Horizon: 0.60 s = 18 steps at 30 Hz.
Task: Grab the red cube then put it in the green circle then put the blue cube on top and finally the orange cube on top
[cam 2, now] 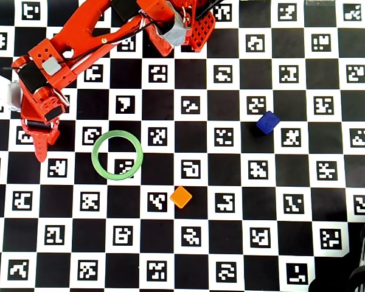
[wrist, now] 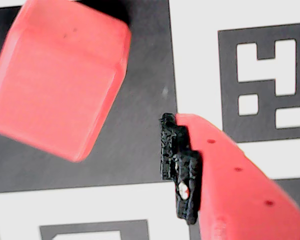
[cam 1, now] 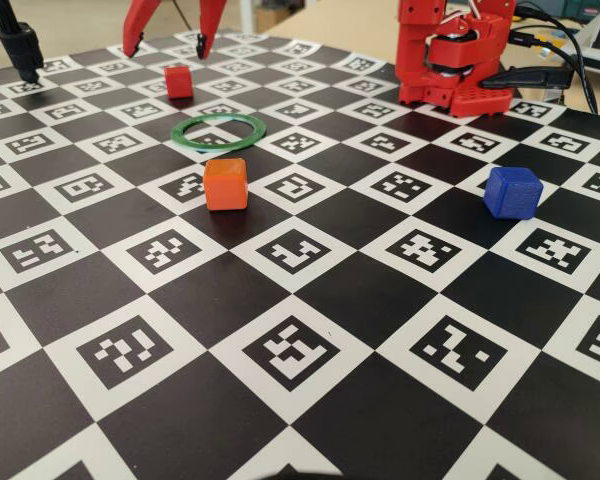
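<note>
The red cube (cam 1: 178,81) sits on the checkered board at the far left, just beyond the green circle (cam 1: 218,131). My gripper (cam 1: 166,50) hangs over and slightly behind the cube, open, its two tips wide apart and holding nothing. In the wrist view the red cube (wrist: 55,80) fills the upper left. One red finger (wrist: 230,175) with a black pad shows at the right, apart from the cube. The orange cube (cam 1: 225,184) stands in front of the ring. The blue cube (cam 1: 512,191) is far to the right. In the overhead view the gripper (cam 2: 41,146) hides the red cube; the green circle (cam 2: 117,155) is empty.
The red arm base (cam 1: 450,60) stands at the back right with cables (cam 1: 570,60) beside it. A black stand (cam 1: 20,45) rises at the back left. The marker board (cam 1: 310,330) stretches toward the near edge.
</note>
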Tool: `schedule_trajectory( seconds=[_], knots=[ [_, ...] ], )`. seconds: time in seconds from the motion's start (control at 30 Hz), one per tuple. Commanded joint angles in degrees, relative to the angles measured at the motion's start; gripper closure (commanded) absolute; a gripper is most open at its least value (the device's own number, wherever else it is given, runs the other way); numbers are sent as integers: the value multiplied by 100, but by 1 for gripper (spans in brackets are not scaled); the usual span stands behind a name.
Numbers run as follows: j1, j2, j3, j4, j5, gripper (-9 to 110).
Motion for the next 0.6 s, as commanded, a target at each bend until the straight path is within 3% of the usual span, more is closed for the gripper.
schedule_trajectory(
  seconds=[0.0, 0.57],
  knots=[
    [62, 141, -26, -176, -35, 50],
    [70, -167, 35, -562, 53, 51]
  ],
)
